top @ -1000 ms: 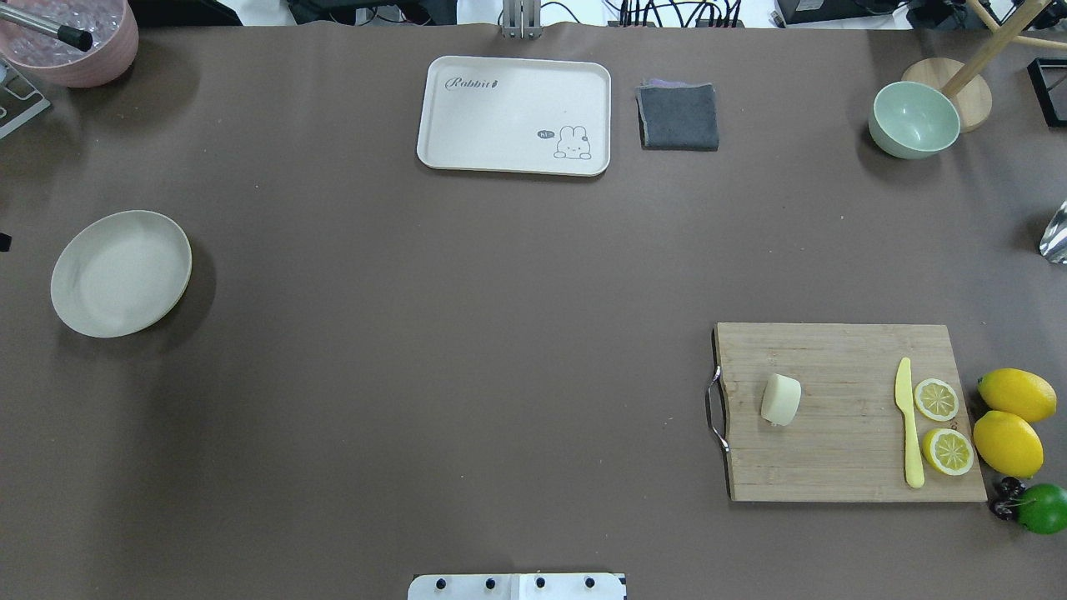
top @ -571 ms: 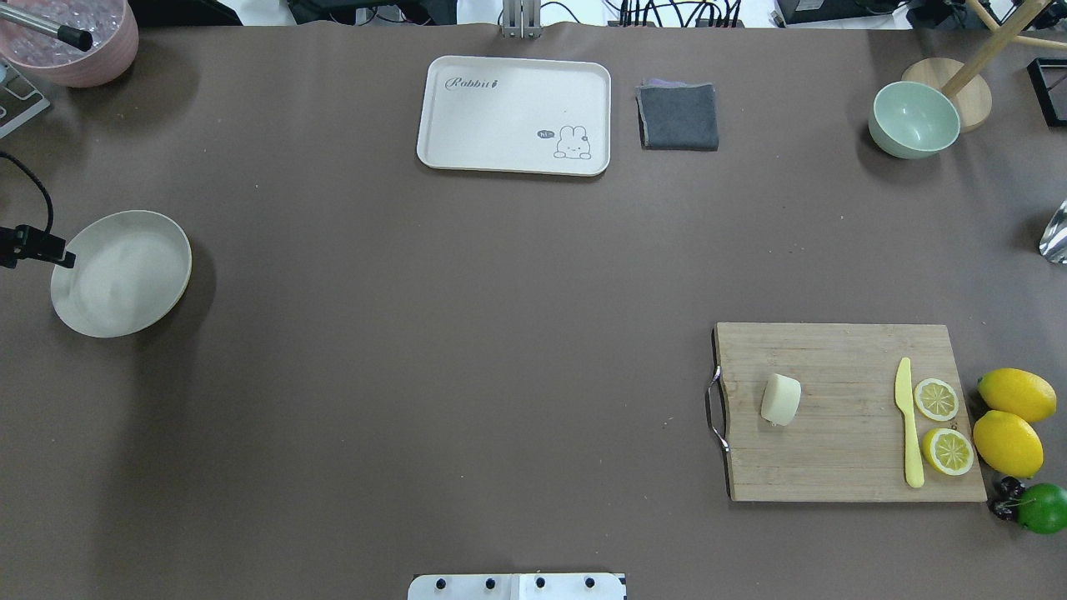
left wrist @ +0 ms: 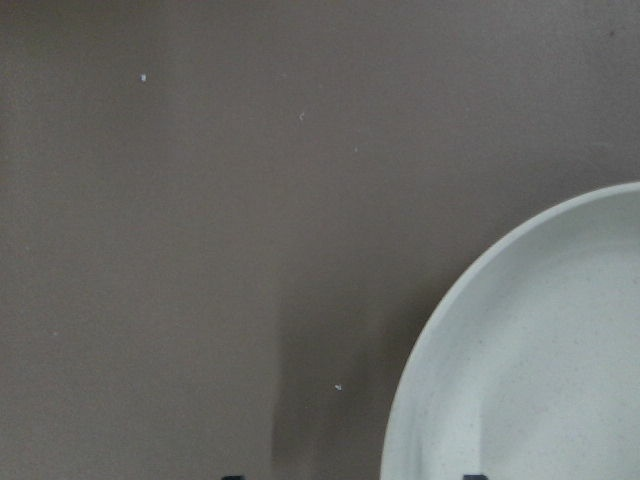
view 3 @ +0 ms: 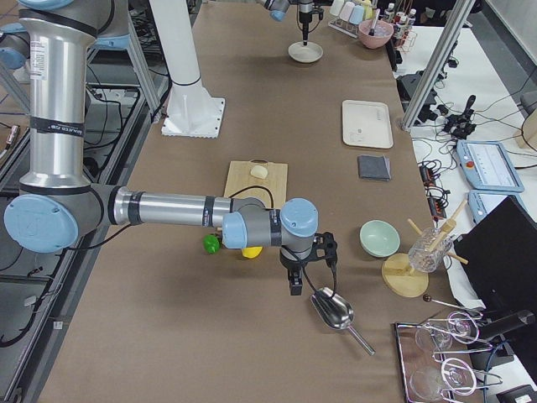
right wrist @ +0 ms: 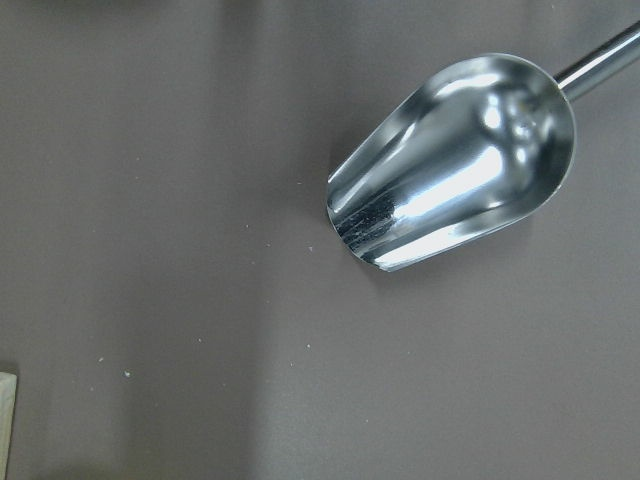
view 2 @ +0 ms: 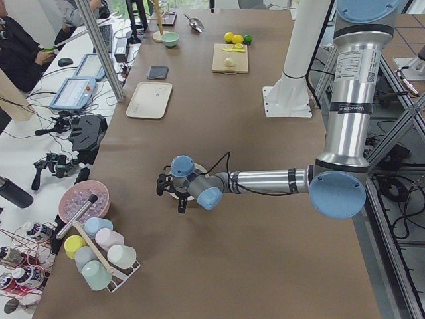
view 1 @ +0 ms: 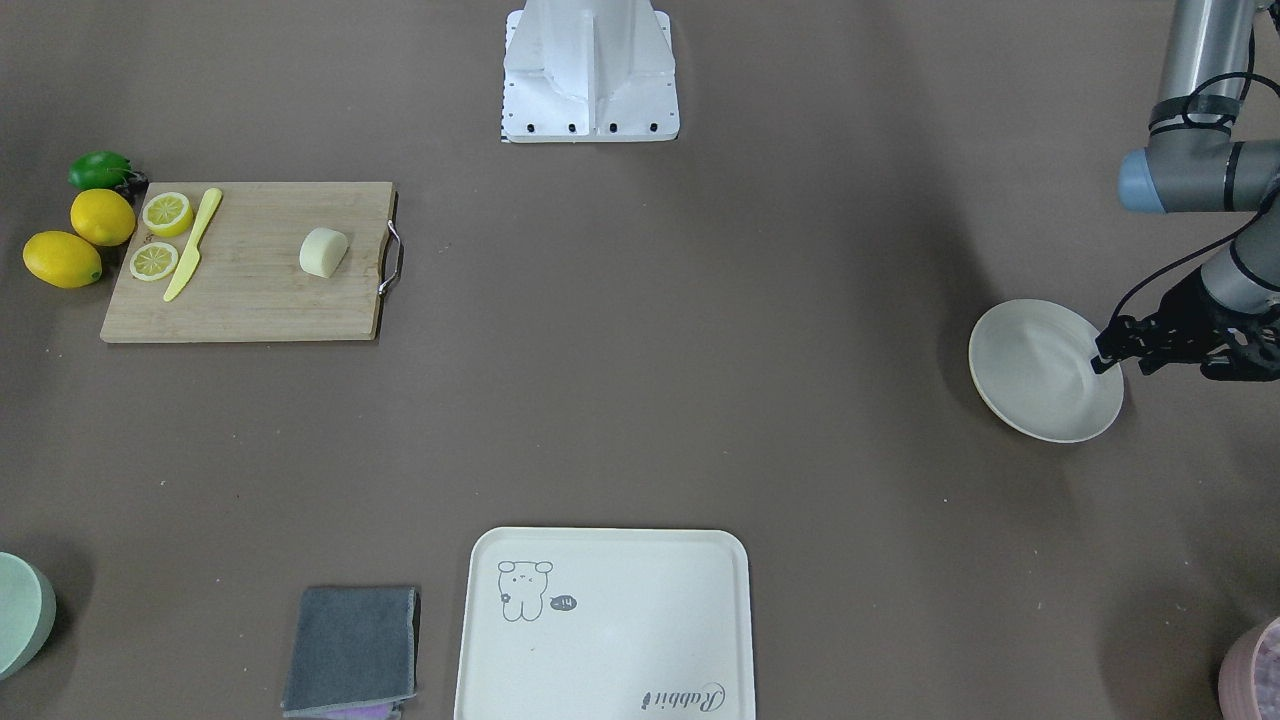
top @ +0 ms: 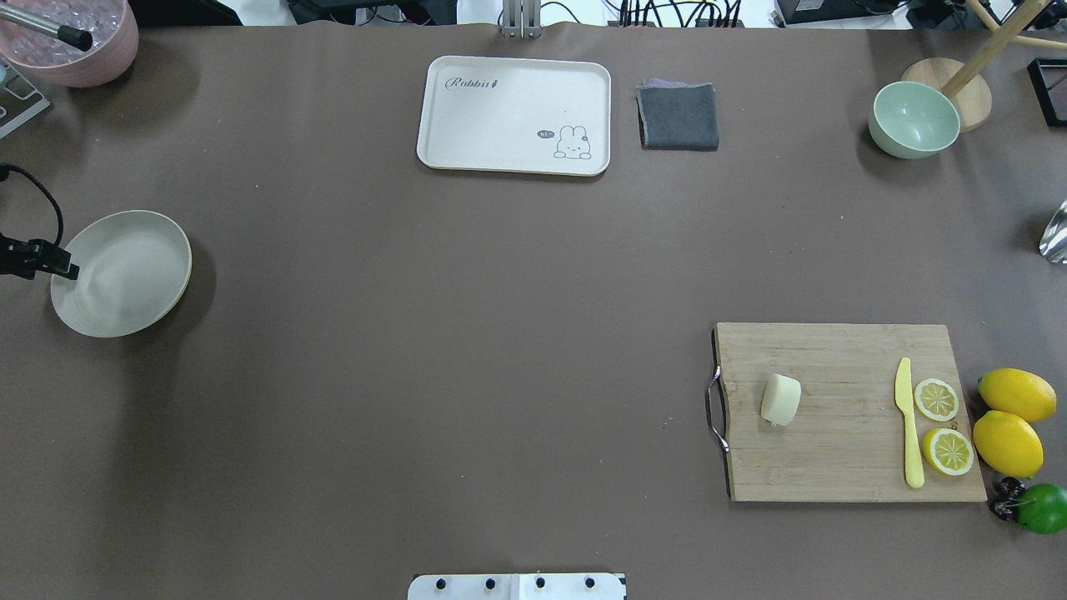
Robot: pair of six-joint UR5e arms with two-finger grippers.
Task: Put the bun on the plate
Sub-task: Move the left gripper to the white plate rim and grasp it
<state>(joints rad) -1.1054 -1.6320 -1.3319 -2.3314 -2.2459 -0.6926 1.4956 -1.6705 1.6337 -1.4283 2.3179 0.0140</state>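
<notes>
The bun (top: 781, 399) is lying on the cutting board (top: 834, 467), well apart from the plate (top: 133, 283), with a wide stretch of brown table (top: 458, 333) between them. A yellow knife (top: 909, 425) and lemon slices (top: 936, 399) are lying further right on the board. The left gripper (view 1: 1106, 358) is standing at the plate's outer rim. The left wrist view is showing its jaws wide, one tip on each side of the rim. Only the right side view is showing the right gripper (view 3: 295, 287), near a metal scoop (right wrist: 450, 165), and its jaws are standing open.

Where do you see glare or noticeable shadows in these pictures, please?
Right wrist view: bright glare on the metal scoop. Left wrist view: a soft dark shadow band on the table beside the plate. Overhead view: the plate throws a soft shadow to its right, the green bowl one to its left.
</notes>
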